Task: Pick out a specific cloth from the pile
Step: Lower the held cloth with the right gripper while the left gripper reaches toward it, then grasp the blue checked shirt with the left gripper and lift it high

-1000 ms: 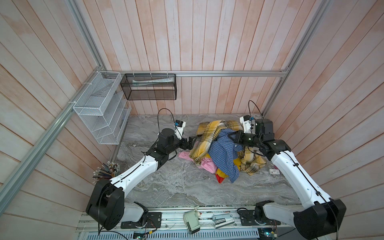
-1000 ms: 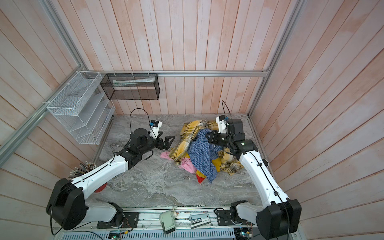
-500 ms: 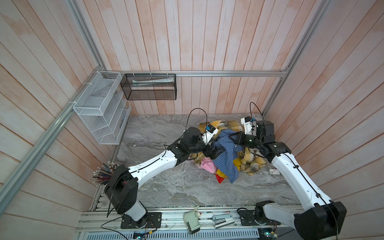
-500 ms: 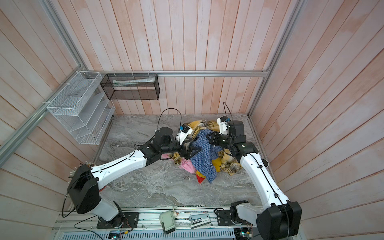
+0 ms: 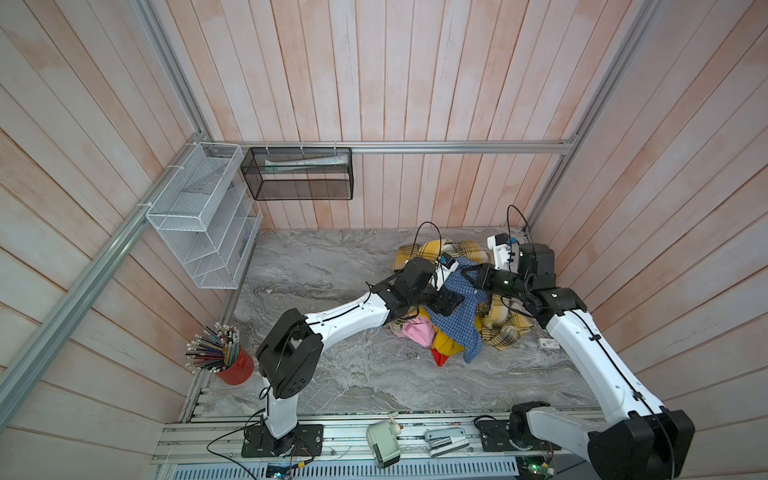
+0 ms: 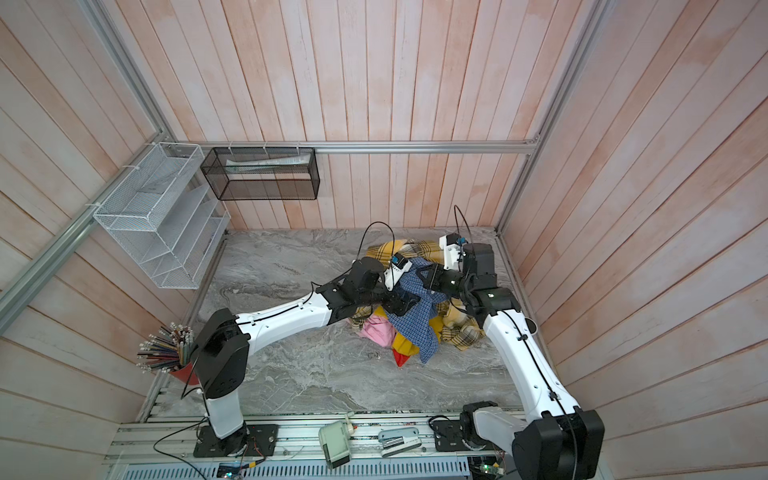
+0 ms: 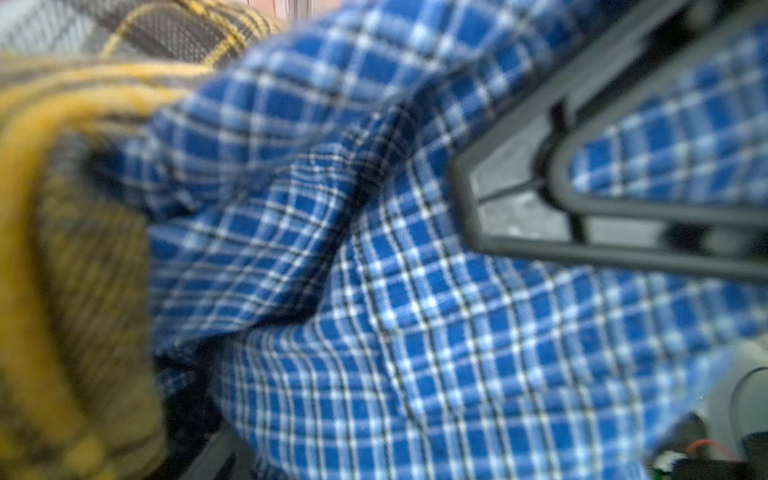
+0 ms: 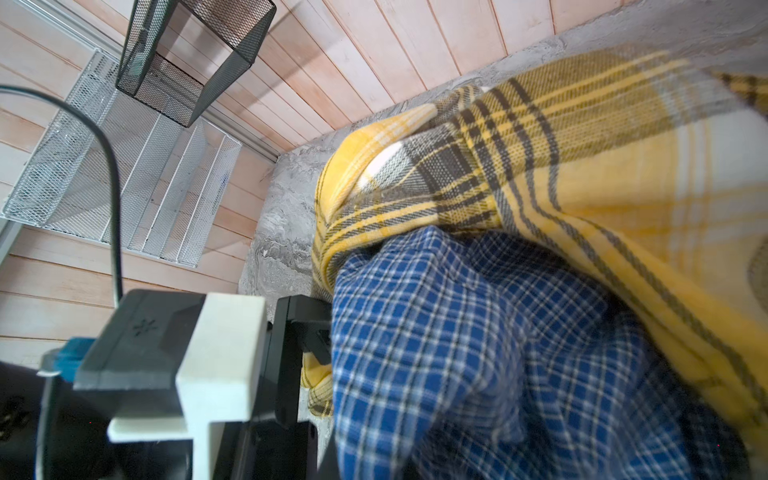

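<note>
My right jaws pinch the peak of the blue fine-checked cotton shirt (image 5: pixel 459 322), which is draped over the heap of plaid, pink and mustard garments (image 5: pixel 505 322) near the grey marble counter's (image 5: pixel 332 270) back right corner. My left jaws gape wide, pressed into its folds.

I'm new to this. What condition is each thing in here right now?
Pile of yellow plaid, pink, mustard and red garments: heaped.
Blue checked shirt: crumpled, draped over the pile.
Left fingers: over the shirt, grip unclear.
Red cup of pencils: upright, full.
Black wire mesh basket: hanging, something white inside.
</note>
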Robot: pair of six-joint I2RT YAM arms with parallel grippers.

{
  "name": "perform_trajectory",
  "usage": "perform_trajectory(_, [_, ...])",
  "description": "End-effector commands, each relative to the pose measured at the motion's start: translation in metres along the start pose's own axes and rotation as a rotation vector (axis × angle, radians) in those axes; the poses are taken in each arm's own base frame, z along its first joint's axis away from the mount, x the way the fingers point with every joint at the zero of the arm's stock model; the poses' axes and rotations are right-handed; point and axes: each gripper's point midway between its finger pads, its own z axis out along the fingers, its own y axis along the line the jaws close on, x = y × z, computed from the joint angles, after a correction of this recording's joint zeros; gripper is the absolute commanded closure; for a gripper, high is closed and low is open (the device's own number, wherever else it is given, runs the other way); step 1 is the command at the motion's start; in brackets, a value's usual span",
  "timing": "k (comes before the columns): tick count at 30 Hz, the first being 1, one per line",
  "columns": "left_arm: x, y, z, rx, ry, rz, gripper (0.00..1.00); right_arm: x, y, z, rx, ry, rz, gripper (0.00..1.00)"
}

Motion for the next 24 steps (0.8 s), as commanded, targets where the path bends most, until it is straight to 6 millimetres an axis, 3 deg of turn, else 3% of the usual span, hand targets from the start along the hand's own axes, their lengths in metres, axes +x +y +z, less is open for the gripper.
perform_trajectory(1, [-0.015, 0.014, 0.007, -0.082, -0.035, -0.02, 0.39, 0.002, -0.002, -0.009, -0.012, -0.017, -0.012, 0.74])
perform_trajectory(2, [-0.018, 0.021, 0.007, -0.107, -0.04, -0.024, 0.57, 0.002, -0.007, -0.012, 0.001, -0.023, -0.008, 0.62])
perform_trajectory(5, [-0.041, 0.025, -0.005, -0.107, -0.074, -0.007, 1.0, -0.002, -0.026, -0.024, 0.044, -0.059, 0.002, 0.42])
perform_trajectory(7, [-0.061, 0.026, -0.02, -0.11, -0.111, 0.018, 1.0, -0.007, -0.034, -0.032, 0.063, -0.088, 0.0, 0.32])
perform_trajectory(9, [-0.081, 0.024, -0.038, -0.112, -0.153, 0.041, 1.0, -0.01, -0.037, -0.036, 0.073, -0.106, -0.007, 0.28])
perform_trajectory(15, [-0.117, 0.011, -0.08, -0.094, -0.192, 0.106, 1.0, -0.008, -0.042, -0.03, 0.047, -0.121, -0.004, 0.27])
perform_trajectory(24, [-0.159, -0.018, -0.131, -0.019, -0.277, 0.133, 1.0, 0.012, -0.063, -0.012, 0.022, -0.138, 0.034, 0.28])
